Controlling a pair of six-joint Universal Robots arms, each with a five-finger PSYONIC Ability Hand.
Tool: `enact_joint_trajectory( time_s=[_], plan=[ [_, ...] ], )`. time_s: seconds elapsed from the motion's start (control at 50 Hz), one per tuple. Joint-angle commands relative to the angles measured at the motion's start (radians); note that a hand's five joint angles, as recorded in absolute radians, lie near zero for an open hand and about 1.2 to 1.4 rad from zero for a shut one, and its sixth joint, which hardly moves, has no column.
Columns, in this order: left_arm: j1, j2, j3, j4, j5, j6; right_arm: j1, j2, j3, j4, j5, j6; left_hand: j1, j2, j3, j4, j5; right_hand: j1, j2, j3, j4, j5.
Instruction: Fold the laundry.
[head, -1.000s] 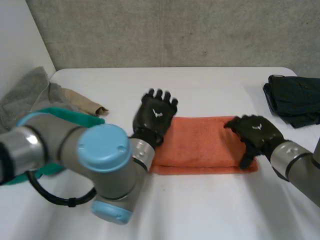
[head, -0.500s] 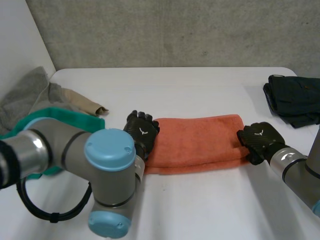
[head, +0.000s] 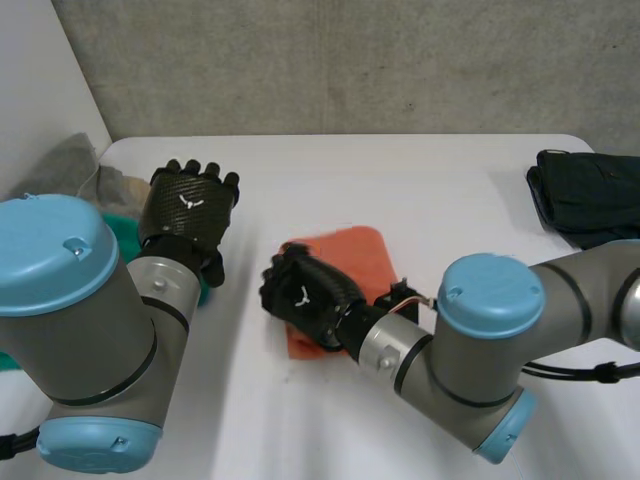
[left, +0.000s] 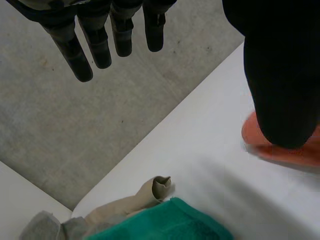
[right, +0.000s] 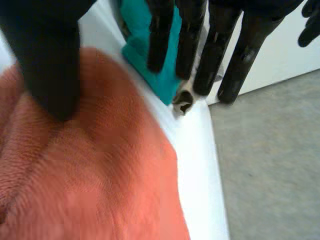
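At the tabletop's (head: 420, 180) middle the folded orange towel (head: 352, 255) lies beneath the right hand (head: 305, 295), fingers half curled, which should press the fold flat evenly, while at ten o'clock the left hand (head: 188, 205) hovers spread, empty.

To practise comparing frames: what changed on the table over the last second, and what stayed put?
The right hand crossed from the right end of the orange towel to its left end, folding it over so it is shorter, and lies half closed on it. The left hand left the towel and rose, open, beside the green cloth. The dark garment stayed put.
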Motion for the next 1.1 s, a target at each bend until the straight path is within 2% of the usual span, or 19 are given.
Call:
enact_joint_trajectory(
  time_s=[0.02,0.06,0.08,0.14,0.16,0.18,0.24,0.34,0.38,0.5,0.6,0.68,0.8,0.9,0.98,1.0,1.1],
  plan=[
    [-0.001,-0.042,0.04,0.03,0.019,-0.016,-0.065,-0.056,-0.024,0.007,0.146,0.403,-0.023,-0.03,-0.036,-0.028,-0.047,-0.481,-0.612,-0.637,-0.639,-0.652],
    [-0.014,-0.075,0.072,0.047,0.031,-0.016,-0.095,-0.104,-0.024,0.012,0.169,0.541,-0.023,-0.03,-0.036,-0.028,-0.047,-0.481,-0.612,-0.637,-0.639,-0.652],
    [-0.024,-0.104,0.103,0.056,0.049,-0.016,-0.123,-0.154,-0.027,0.03,0.192,0.682,-0.023,-0.03,-0.036,-0.028,-0.047,-0.481,-0.612,-0.637,-0.639,-0.652],
    [-0.053,-0.146,0.148,0.067,0.089,-0.023,-0.16,-0.205,-0.043,0.101,0.207,0.857,-0.023,-0.03,-0.036,-0.028,-0.047,-0.481,-0.612,-0.637,-0.639,-0.652],
    [-0.078,-0.177,0.183,0.069,0.126,-0.036,-0.187,-0.211,-0.067,0.168,0.204,0.929,-0.023,-0.029,-0.036,-0.027,-0.047,-0.481,-0.612,-0.637,-0.639,-0.652],
    [-0.087,-0.195,0.203,0.069,0.143,-0.047,-0.198,-0.202,-0.083,0.202,0.203,0.951,-0.02,-0.026,-0.033,-0.024,-0.044,-0.481,-0.612,-0.637,-0.639,-0.652],
    [-0.11,-0.279,0.276,0.055,0.203,-0.105,-0.223,-0.123,-0.148,0.336,0.203,0.948,-0.017,-0.023,-0.03,-0.021,-0.041,-0.481,-0.612,-0.637,-0.639,-0.652],
    [-0.115,-0.39,0.35,-0.02,0.206,-0.164,-0.226,-0.003,-0.256,0.474,0.224,0.864,0.004,-0.003,-0.009,-0.001,-0.02,-0.481,-0.612,-0.637,-0.639,-0.652],
    [-0.113,-0.419,0.365,-0.063,0.185,-0.165,-0.228,0.037,-0.287,0.489,0.224,0.848,0.015,0.009,0.003,0.011,-0.008,-0.481,-0.612,-0.637,-0.639,-0.652],
    [-0.107,-0.476,0.382,-0.148,0.011,-0.151,-0.214,0.166,-0.376,0.503,0.221,0.819,0.016,0.009,0.003,0.011,-0.008,-0.481,-0.612,-0.637,-0.639,-0.652],
    [-0.101,-0.476,0.375,-0.162,-0.001,-0.118,-0.211,0.226,-0.416,0.533,0.226,0.756,0.01,0.003,-0.003,0.005,-0.014,-0.481,-0.612,-0.637,-0.639,-0.652],
    [-0.112,-0.467,0.375,-0.172,0.028,-0.093,-0.211,0.185,-0.416,0.53,0.235,0.712,0.01,0.003,-0.003,0.005,-0.014,-0.481,-0.612,-0.637,-0.639,-0.652],
    [-0.112,-0.354,0.369,-0.172,0.125,-0.093,-0.209,0.03,-0.336,0.494,0.253,0.712,0.01,0.003,-0.003,0.005,-0.014,-0.481,-0.612,-0.637,-0.639,-0.652],
    [-0.093,-0.229,0.356,-0.171,0.224,-0.095,-0.194,-0.082,-0.132,0.334,0.25,0.696,0.004,-0.003,-0.009,-0.001,-0.02,-0.481,-0.612,-0.637,-0.639,-0.652],
    [-0.049,-0.159,0.344,-0.172,0.344,-0.098,-0.146,-0.142,0.049,0.17,0.239,0.676,0.004,-0.003,-0.009,-0.001,-0.02,-0.481,-0.612,-0.637,-0.639,-0.652],
    [-0.038,-0.139,0.341,-0.174,0.405,-0.098,-0.125,-0.142,0.105,0.105,0.238,0.653,0.004,-0.003,-0.009,-0.001,-0.02,-0.481,-0.612,-0.637,-0.639,-0.652],
    [-0.021,-0.086,0.32,-0.197,0.609,-0.104,-0.09,-0.089,0.189,-0.029,0.242,0.563,0.016,0.009,0.003,0.011,-0.008,-0.481,-0.612,-0.637,-0.639,-0.652]
  ],
)
